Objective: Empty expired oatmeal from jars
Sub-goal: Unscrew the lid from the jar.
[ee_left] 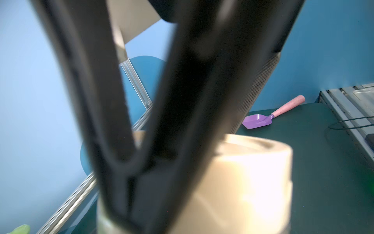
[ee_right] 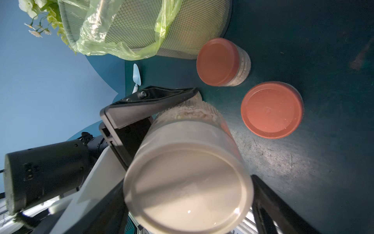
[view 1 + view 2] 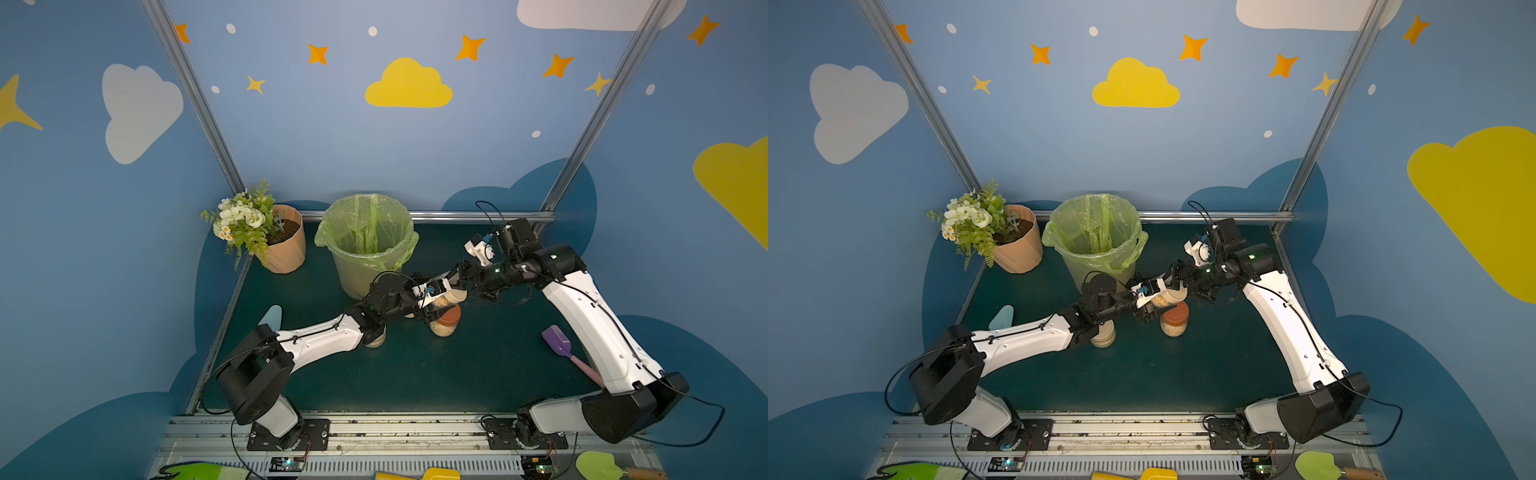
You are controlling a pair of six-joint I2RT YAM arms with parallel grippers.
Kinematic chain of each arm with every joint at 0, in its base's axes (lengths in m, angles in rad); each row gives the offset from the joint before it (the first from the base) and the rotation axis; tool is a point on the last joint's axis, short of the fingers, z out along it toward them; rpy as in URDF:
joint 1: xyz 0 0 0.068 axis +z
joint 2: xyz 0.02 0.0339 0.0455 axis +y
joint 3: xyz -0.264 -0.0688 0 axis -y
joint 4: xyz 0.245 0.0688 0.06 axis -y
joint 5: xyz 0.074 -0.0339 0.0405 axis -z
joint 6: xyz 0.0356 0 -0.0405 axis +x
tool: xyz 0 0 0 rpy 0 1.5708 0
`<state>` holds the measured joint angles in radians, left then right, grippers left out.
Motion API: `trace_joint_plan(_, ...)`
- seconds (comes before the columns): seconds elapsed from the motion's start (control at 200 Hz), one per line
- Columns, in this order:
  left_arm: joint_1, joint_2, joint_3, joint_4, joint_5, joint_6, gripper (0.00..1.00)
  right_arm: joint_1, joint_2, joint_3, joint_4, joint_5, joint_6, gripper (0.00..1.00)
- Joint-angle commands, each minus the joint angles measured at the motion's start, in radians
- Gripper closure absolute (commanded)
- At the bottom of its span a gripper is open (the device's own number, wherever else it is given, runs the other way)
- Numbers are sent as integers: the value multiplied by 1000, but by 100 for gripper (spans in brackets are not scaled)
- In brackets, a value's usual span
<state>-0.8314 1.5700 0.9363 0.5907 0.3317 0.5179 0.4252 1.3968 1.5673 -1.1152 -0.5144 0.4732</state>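
A clear glass jar (image 3: 444,300) (image 3: 1160,300) of pale oatmeal (image 2: 192,113) hangs on its side above the table, just in front of the bin. My left gripper (image 3: 432,301) is shut on its glass body, with one black finger (image 2: 153,99) lying along it. My right gripper (image 3: 462,291) (image 2: 188,182) comes from the opposite side and has a finger pressed on each side of the jar's beige lid (image 2: 188,188) (image 1: 253,182). Two jars with rust-orange lids (image 2: 220,60) (image 2: 271,109) stand on the table below. A beige-lidded jar (image 3: 376,338) stands partly hidden under my left arm.
The bin with the green bag (image 3: 368,266) stands just behind the held jar, and a flower pot (image 3: 286,253) to its left. A purple scoop (image 3: 559,343) lies by my right arm. A pale blue scoop (image 3: 272,316) lies at the table's left edge.
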Motion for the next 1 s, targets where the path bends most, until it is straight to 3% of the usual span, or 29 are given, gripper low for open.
trace_joint_plan(0.0,-1,-16,21,58,28,-26,76,9,12,17,-35,46,-60,19)
trace_joint_plan(0.085,3,-27,13,59,70,-61,77,12,10,16,-28,42,-117,23)
trace_joint_plan(0.215,39,-42,12,64,230,-168,80,21,13,23,-19,-13,-287,29)
trace_joint_plan(0.295,55,-40,7,99,298,-230,81,28,52,69,-88,-55,-438,45)
trace_joint_plan(0.33,57,-38,7,113,318,-247,81,32,78,109,-143,-52,-520,47)
trace_joint_plan(0.421,59,-26,15,137,352,-276,81,39,103,120,-164,35,-589,45)
trace_joint_plan(0.566,59,-20,29,139,392,-294,84,60,154,146,-250,43,-805,36)
trace_joint_plan(0.681,59,-35,22,140,388,-296,85,60,160,143,-257,75,-903,31)
trace_joint_plan(0.996,60,-66,2,122,366,-285,87,56,54,27,-56,62,-1015,22)
